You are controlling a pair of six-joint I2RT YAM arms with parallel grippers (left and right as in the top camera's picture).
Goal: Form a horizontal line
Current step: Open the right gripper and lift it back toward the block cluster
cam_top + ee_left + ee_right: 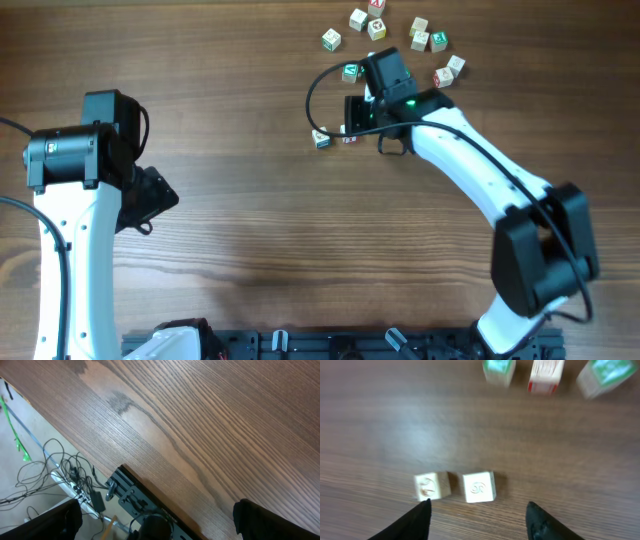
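black right fingers [415, 522] spread | pale square cubes [479, 486] seemingly apart | woodgrain table [370, 435]

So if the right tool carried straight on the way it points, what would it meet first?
Probably the cube with the round mark, just ahead of the open right tool, with its neighbour cube beside it. Depth is unclear; the table may come first.
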